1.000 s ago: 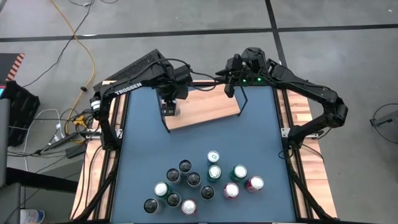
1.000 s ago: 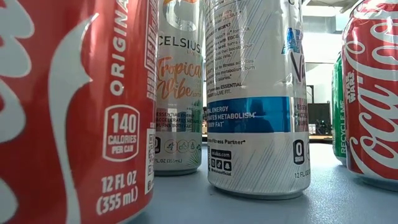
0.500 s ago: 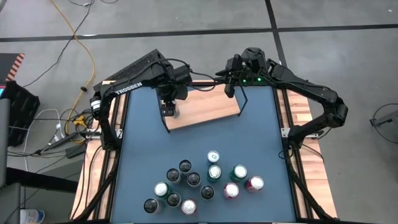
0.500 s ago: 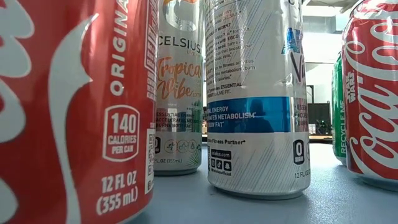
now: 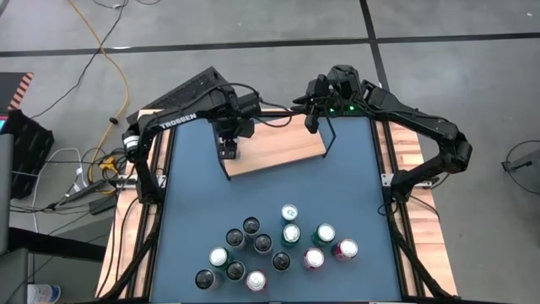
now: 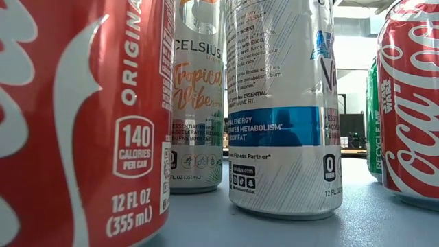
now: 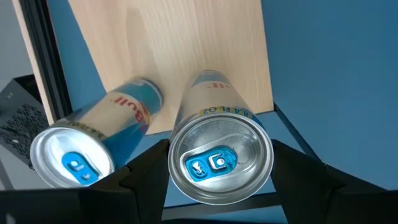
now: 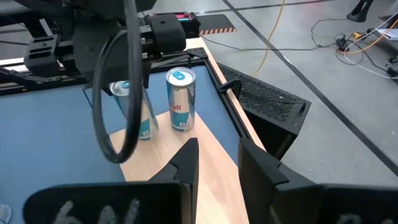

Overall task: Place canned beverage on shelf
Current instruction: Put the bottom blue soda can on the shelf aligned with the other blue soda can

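The left gripper (image 5: 228, 150), pinching a blue-and-silver can (image 7: 219, 149), has drifted slightly over the shelf (image 5: 287, 145) beside the standing can (image 8: 180, 98); release seems close, while the right gripper (image 5: 311, 118), fingers spread, waits at the far edge.

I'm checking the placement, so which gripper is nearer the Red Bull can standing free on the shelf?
Left. The left gripper, shut on a second can, is right beside the free can; the right gripper waits at the shelf's far corner.

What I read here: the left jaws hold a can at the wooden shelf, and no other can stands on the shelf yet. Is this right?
Not quite. One other can already stands on the shelf, beside the can that the left gripper holds in its jaws. The right wrist view shows it.
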`<act>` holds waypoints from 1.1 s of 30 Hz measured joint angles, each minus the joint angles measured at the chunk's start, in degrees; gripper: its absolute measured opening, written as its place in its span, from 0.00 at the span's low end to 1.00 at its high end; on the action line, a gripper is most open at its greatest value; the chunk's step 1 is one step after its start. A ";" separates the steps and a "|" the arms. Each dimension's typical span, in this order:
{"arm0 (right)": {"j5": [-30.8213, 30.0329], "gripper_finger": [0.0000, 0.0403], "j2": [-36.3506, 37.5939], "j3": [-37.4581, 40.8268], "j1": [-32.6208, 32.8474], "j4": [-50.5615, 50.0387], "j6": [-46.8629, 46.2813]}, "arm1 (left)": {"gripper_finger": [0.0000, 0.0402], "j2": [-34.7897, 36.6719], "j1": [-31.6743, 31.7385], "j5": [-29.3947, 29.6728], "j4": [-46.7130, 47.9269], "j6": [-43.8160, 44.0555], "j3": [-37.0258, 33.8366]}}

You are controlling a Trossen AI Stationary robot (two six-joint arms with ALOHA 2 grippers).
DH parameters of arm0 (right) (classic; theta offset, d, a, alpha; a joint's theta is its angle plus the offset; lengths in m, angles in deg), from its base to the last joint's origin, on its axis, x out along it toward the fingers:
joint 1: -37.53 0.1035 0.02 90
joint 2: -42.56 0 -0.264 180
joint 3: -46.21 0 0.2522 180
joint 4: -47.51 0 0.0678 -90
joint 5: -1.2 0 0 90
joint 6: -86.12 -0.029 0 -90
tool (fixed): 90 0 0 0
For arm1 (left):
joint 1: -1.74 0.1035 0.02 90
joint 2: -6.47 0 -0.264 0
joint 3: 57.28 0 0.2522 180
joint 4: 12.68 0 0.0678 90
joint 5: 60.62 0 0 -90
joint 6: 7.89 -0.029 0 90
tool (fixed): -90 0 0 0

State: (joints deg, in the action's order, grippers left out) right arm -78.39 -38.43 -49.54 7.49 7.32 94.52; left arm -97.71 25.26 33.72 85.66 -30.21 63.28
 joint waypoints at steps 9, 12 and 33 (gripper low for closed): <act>0.00 0.24 0.00 0.02 0.02 -0.13 0.00 | 0.56 0.00 1.43 -1.74 -0.77 0.15 -0.16; 0.00 0.24 0.00 0.02 0.01 -0.13 0.00 | 0.56 0.00 1.67 -1.77 -1.15 0.10 -0.17; 0.00 0.24 0.00 0.02 0.00 -1.62 0.19 | 0.56 0.00 3.22 -3.30 -2.46 0.26 -0.17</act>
State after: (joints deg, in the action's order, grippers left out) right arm -78.39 -38.43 -49.53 7.49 5.70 94.72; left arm -97.71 28.48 30.41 83.20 -29.95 63.11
